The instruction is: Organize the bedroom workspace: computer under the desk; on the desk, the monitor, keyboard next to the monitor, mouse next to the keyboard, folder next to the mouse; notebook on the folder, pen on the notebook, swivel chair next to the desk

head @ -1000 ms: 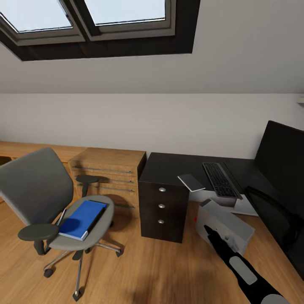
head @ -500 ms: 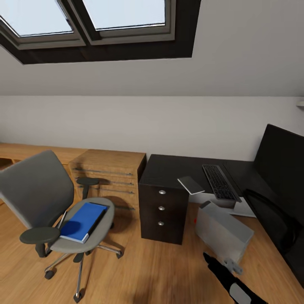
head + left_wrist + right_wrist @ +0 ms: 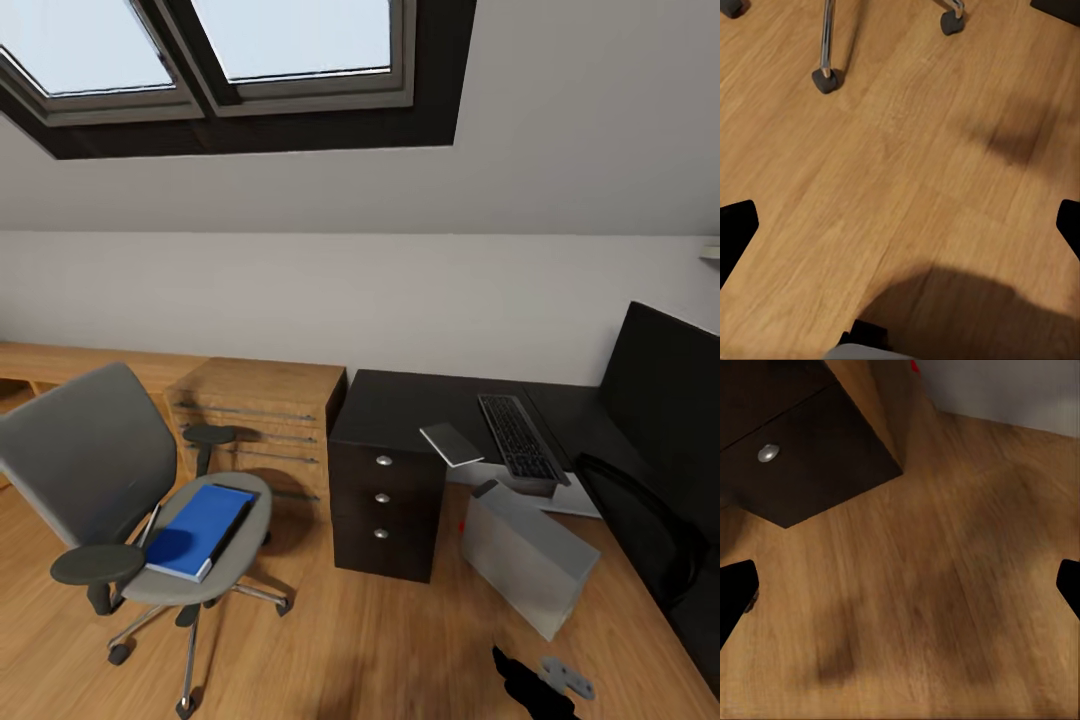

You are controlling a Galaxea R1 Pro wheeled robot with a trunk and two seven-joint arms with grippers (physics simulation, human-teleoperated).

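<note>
The right gripper (image 3: pixel 530 680) hangs low over the wood floor (image 3: pixel 350 640), its fingers spread wide with nothing between them; the left gripper's fingers (image 3: pixel 735 236) are wide apart too. Just beyond the right gripper stands the grey computer (image 3: pixel 525 555), beside the dark desk (image 3: pixel 400 410). On the desk lie a keyboard (image 3: pixel 520 436) and monitor (image 3: pixel 665 400). Well off to the left, the chair (image 3: pixel 110 490) carries the blue folder (image 3: pixel 200 530).

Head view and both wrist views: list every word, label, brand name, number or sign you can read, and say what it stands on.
No readable text anywhere.
Black keyboard on the dark desk: key legends too small to read.
Blue flat folder on the grey swivel chair: cover plain.
Grey computer case on the wooden floor: a red mark, no lettering legible.
</note>
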